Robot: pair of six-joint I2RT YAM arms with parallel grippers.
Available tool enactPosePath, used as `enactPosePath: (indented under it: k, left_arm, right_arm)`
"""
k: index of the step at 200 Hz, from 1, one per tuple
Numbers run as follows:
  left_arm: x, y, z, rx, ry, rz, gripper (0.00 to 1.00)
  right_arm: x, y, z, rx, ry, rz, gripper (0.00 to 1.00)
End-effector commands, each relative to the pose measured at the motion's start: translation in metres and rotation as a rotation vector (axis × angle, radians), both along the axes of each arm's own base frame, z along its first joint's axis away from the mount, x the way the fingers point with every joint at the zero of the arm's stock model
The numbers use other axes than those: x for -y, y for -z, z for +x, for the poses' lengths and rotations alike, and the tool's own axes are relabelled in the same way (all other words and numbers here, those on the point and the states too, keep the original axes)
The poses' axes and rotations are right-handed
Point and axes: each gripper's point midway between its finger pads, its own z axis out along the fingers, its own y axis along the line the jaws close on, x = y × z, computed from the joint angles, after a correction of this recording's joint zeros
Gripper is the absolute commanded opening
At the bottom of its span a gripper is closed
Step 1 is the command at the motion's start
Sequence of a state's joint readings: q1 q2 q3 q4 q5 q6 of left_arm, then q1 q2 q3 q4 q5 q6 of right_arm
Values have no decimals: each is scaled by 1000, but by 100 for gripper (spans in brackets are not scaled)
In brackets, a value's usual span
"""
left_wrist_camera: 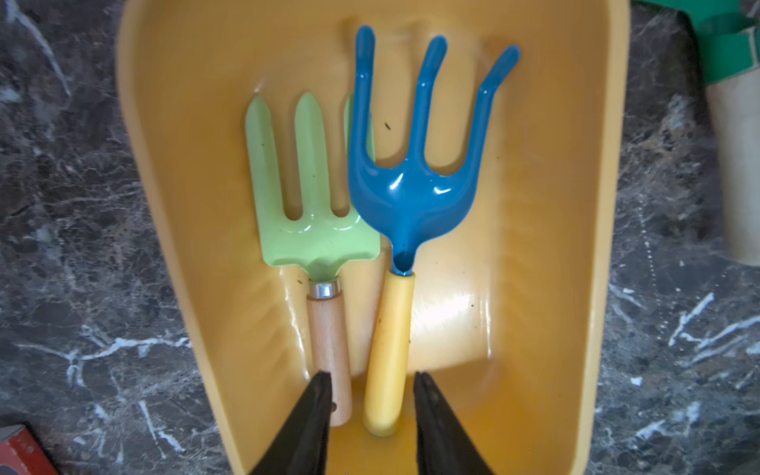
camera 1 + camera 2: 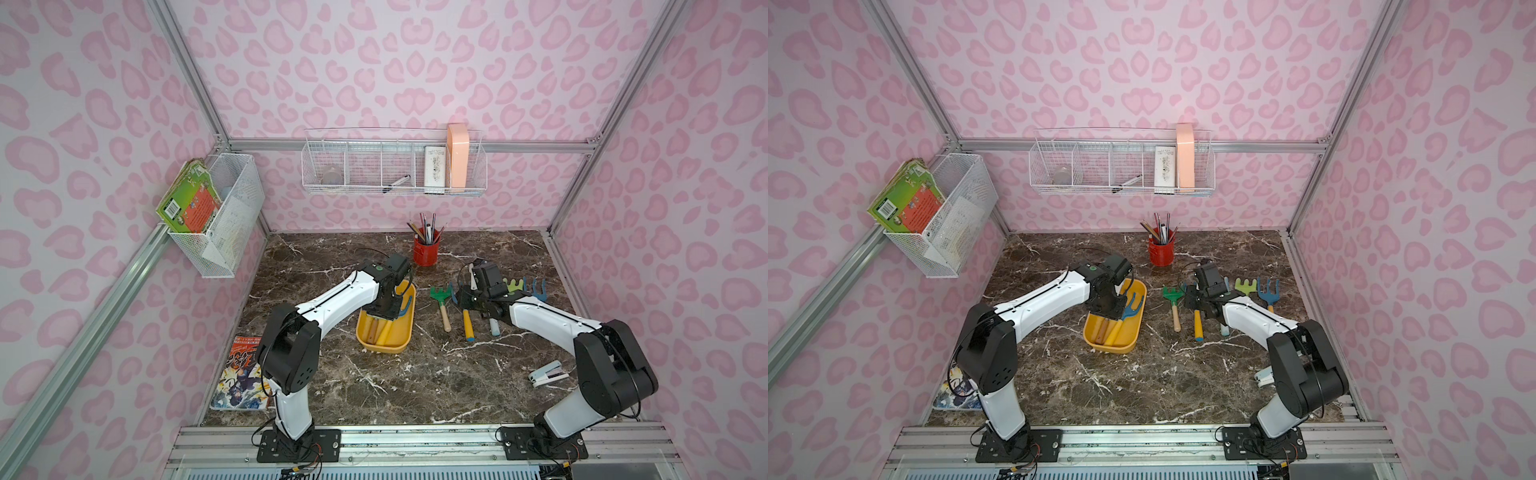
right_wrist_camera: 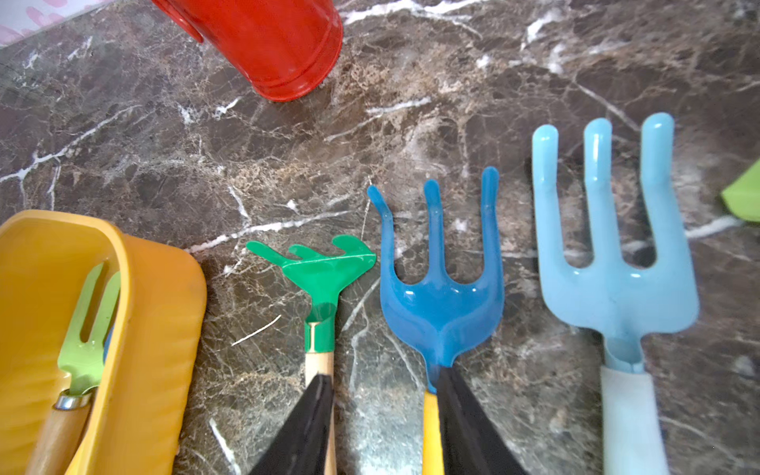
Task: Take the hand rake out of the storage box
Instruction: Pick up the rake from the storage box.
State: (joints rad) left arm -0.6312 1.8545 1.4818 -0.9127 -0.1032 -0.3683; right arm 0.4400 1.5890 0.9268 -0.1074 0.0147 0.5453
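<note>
- Across the floor of the cell: the dark marbled worktop (image 2: 415,382). It carries every loose tool, so anything lifted out has bare surface just beside the box to land on.
- Left of centre on it: the storage box (image 2: 409,328), a shallow yellow tray lying flat. Its low wall keeps the tools lengthwise with handles toward the robot, which suits a grasp from above.
- Over the handle end of the box: the left pincer (image 1: 371,376), jaws apart and gripping nothing. It straddles the yellow handle and appears lined up to close on it.
- Apart from the box, over the row of tools laid on the worktop: the right pincer (image 3: 382,374). Its jaws are likewise apart and empty, with bare marble showing between them.
- Inside the box: the hand rake (image 1: 411,197), blue with three bent tines, lying flat. One tine overlaps the green fork beside it.
- Touching it: the pale green hand fork (image 1: 316,238), wooden-handled. Its closeness is the likely hazard, since a jaw could catch the wrong handle.
</note>
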Motion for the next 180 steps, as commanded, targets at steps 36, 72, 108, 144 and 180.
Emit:
enactPosePath:
  k: [36,72,108,144,180]
  left_arm:
    - [5,33,-11,-61,4,42,40]
    - [0,57,-14,-93,1,83,41]
    - [0,72,-14,-114,-4,89,35]
    - [-4,64,-9,-88,-7,101,23]
    - [-4,31,-5,-29,-8,62,20]
  right_arm:
    - [-5,-5,3,22,-16,23,44]
    - [-3,-5,0,22,-17,16,44]
    - [-1,-7,-1,27,-19,8,44]
    - [0,-11,1,31,-19,4,44]
    - [5,-24,0,47,-16,-8,44]
